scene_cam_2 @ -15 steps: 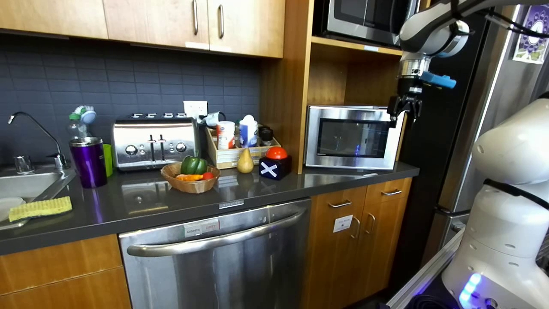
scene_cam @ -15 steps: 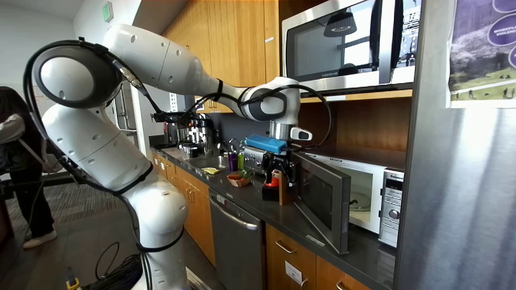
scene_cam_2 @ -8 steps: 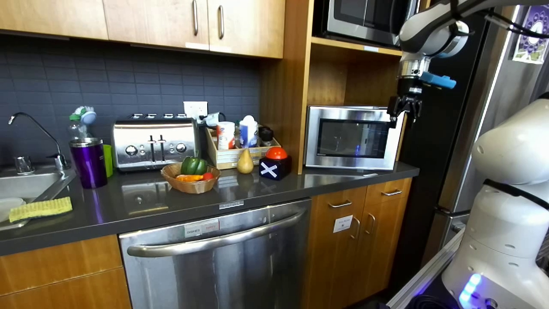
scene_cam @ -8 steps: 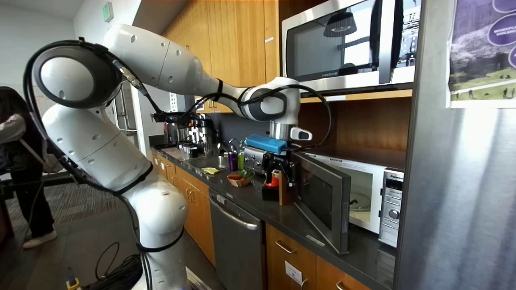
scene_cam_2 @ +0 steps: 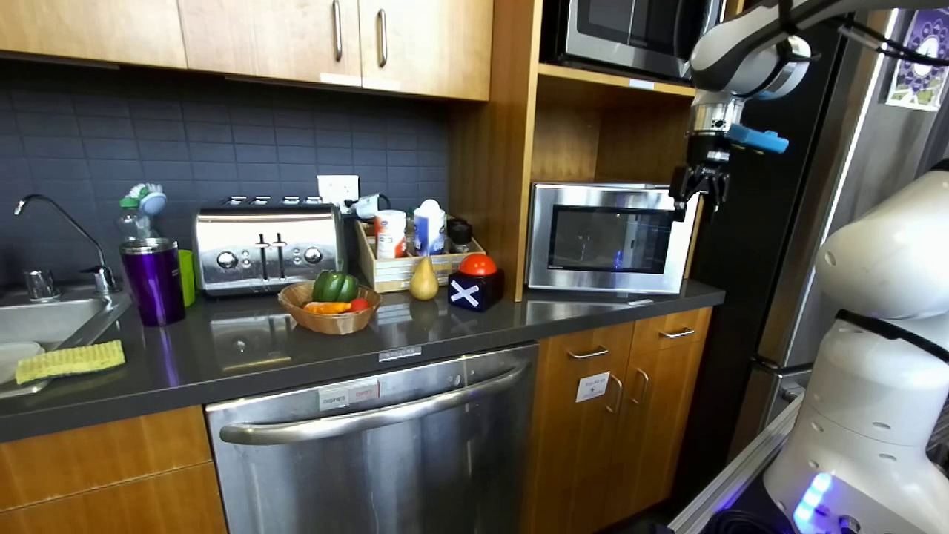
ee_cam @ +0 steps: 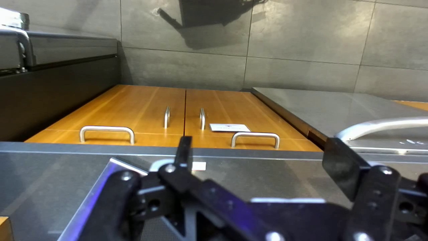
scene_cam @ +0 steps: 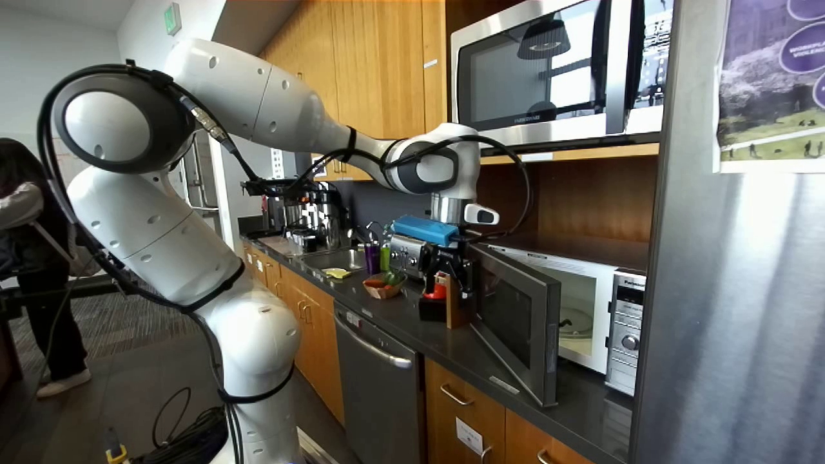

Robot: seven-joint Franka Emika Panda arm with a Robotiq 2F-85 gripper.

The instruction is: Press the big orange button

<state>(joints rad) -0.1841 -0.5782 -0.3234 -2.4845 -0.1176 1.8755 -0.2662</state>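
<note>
The gripper [ee_cam: 262, 159] stands wide in the wrist view, its fingers [ee_cam: 341, 167] well apart with counter [ee_cam: 260, 179] showing between them; its lower workings blur, dark on dark. The button [scene_cam_2: 477, 265] sits on its dark base [scene_cam_2: 474, 292] on the counter, just beside a wood panel [scene_cam_2: 485, 185] and well apart from the gripper; in an exterior view the gripper covers part of the button [scene_cam: 436, 294]. There too, the open door [scene_cam: 509, 309] of the lower microwave [scene_cam: 625, 341] hides some of its turntable [scene_cam: 579, 321], and a person [scene_cam: 35, 258] is cut off at the edge. The basket [scene_cam_2: 319, 320] holds a green pepper [scene_cam_2: 335, 288], an orange piece [scene_cam_2: 326, 307] and a red piece [scene_cam_2: 359, 304] partly behind the rim. The crate [scene_cam_2: 397, 274] holds two canisters [scene_cam_2: 390, 233] and a dark jar [scene_cam_2: 460, 234], their bottoms hidden by its wall, labels too small to read. The sink [scene_cam_2: 44, 322] has a plate [scene_cam_2: 16, 356] in it, cut off at the left; the tumbler [scene_cam_2: 153, 285] overlaps a green cup [scene_cam_2: 185, 278], its contents impossible to tell.
</note>
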